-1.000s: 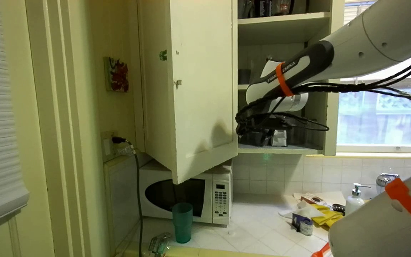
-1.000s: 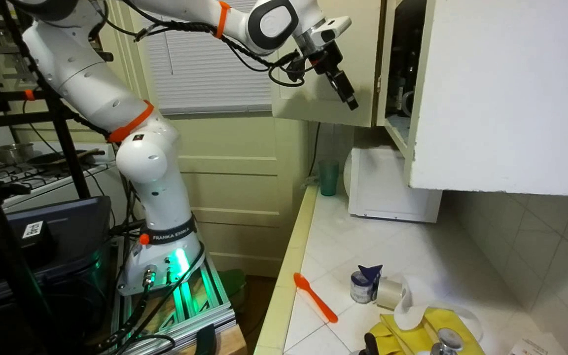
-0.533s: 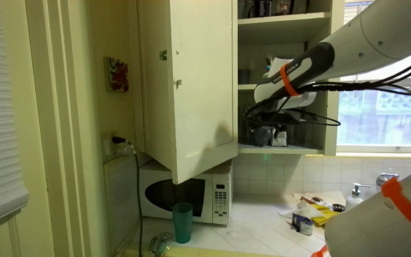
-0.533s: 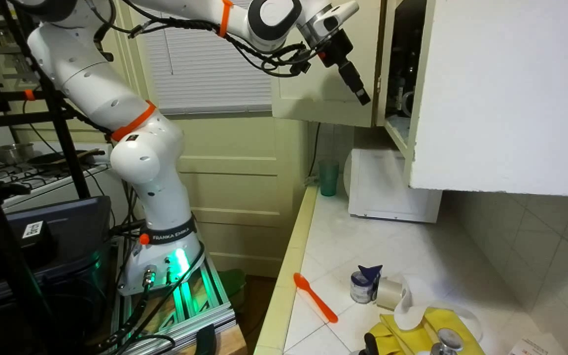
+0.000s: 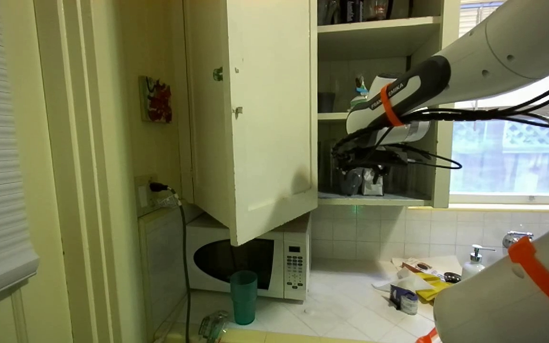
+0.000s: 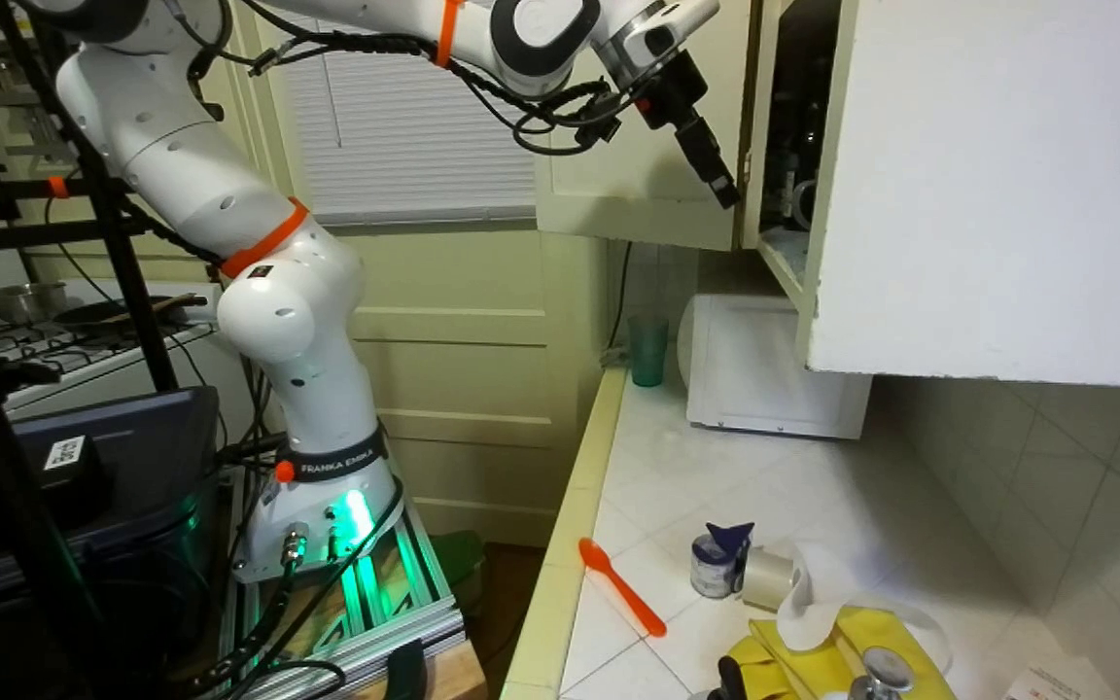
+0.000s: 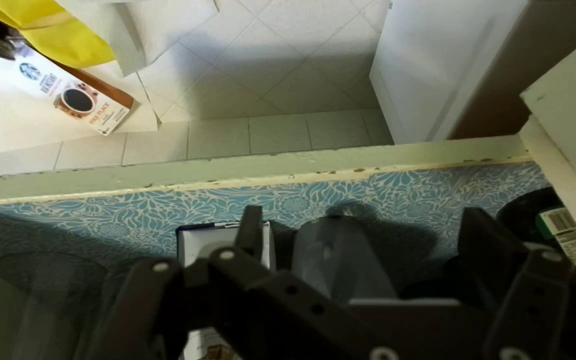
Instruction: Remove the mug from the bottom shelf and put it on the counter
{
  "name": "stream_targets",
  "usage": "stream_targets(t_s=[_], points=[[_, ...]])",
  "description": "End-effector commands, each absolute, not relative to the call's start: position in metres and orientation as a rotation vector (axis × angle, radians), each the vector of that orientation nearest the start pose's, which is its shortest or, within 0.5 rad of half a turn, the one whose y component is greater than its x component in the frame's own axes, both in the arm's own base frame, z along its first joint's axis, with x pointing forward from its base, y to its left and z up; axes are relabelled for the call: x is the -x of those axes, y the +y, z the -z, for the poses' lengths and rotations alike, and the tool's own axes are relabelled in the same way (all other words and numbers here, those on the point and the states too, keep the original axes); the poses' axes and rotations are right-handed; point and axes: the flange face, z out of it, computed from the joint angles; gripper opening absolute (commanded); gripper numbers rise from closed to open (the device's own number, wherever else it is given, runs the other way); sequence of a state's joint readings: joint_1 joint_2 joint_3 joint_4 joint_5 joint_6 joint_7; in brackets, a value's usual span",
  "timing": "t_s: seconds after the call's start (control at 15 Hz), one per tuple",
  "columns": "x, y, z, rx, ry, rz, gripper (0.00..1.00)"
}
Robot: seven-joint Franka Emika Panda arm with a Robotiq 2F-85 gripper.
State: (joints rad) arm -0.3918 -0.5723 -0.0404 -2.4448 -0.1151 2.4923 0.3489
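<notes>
One grey mug [image 7: 335, 250] on bottom shelf [image 7: 208, 206]; jaws spread wide, contact unclear.

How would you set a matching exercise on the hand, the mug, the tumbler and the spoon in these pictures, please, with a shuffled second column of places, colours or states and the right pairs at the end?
Column one
1. hand
2. mug
3. tumbler
4. spoon

Column two
A. standing on the counter, in front of the microwave
B. orange
C. jaws apart
D. on the bottom shelf of the cupboard

Right pairs: 1-C; 2-D; 3-A; 4-B
</notes>
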Motion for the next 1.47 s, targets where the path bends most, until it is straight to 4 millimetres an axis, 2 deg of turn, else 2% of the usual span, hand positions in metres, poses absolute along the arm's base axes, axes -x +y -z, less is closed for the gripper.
stream_targets(t_s=[0.0, 0.27, 0.67, 1.0, 1.4], points=[[-0.388, -0.194, -0.578, 2.858, 1.143, 1.013, 1.00], [-0.392, -0.210, -0.580, 2.872, 1.163, 1.035, 1.00], [-0.412, -0.231, -0.575, 2.838, 1.158, 1.112, 1.00], [-0.420, -0.248, -0.584, 2.764, 1.203, 1.197, 1.00], [-0.426, -0.259, -0.592, 2.669, 1.294, 1.171, 1.00]])
